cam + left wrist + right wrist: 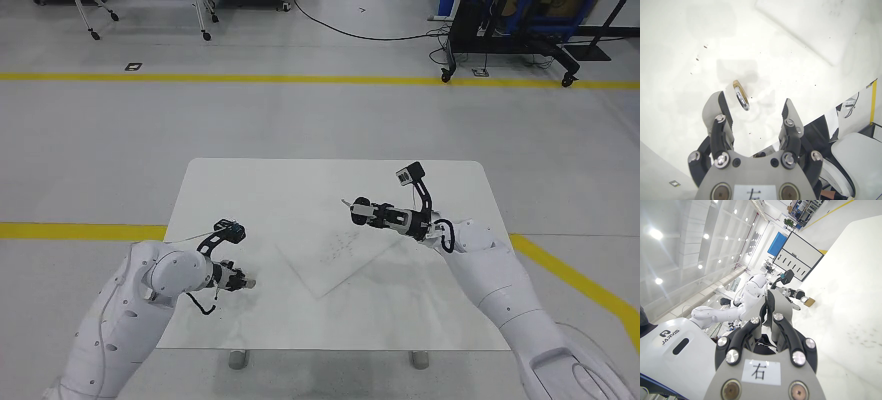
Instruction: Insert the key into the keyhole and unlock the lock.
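Observation:
A brass padlock [738,87] with a chrome shackle [743,102] lies on the white table [300,185] near its front left. My left gripper [755,108] is open, and the shackle sits between its fingertips, closer to one finger [723,106]. From the right wrist view the padlock [809,302] rests just ahead of the left gripper [797,299]. My right gripper [358,209] hovers over the table's middle right, fingers pressed shut [770,302]. A thin pale piece, apparently the key [346,203], sticks out of its tip.
A faint rectangular outline [330,262] marks the table's middle between the two arms. The table's front edge runs close behind the left gripper. Yellow floor lines [300,77] and a wheeled cart [510,40] lie beyond the table.

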Controlling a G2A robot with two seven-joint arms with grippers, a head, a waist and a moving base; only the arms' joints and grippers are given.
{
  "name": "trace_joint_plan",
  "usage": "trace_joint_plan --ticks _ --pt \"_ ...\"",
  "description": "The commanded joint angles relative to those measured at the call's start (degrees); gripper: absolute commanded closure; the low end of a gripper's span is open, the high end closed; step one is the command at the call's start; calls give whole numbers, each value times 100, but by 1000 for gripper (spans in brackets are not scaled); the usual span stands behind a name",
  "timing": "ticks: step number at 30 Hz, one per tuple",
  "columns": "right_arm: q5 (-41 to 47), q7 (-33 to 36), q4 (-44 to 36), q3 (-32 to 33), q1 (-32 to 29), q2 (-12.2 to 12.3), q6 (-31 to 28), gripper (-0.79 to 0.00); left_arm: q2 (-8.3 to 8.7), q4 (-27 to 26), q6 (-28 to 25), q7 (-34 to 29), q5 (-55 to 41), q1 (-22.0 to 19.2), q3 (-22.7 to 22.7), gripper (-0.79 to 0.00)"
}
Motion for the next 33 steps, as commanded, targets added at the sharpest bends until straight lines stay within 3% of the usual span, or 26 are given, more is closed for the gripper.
trace_joint_plan --ticks 1,7,11,15,21,23,29,33 --pt "0 0 0 0 0 0 0 0 2 9 41 -11 33 -10 26 -249" --pt "0 0 0 0 0 0 0 0 9 1 237 11 205 32 96 -111" --pt "0 0 0 0 0 0 0 0 -2 51 401 60 362 -6 186 -108" --pt "0 0 0 0 0 0 0 0 -5 91 442 78 399 -54 219 0" --pt "0 0 0 0 0 0 0 0 -3 89 462 127 420 -66 232 0" --pt "0 0 0 0 0 0 0 0 -3 90 460 142 423 -70 245 -191" --pt "0 0 0 0 0 0 0 0 -5 93 442 183 399 -82 272 -292" --pt "0 0 0 0 0 0 0 0 -1 86 431 196 387 -79 276 -296"
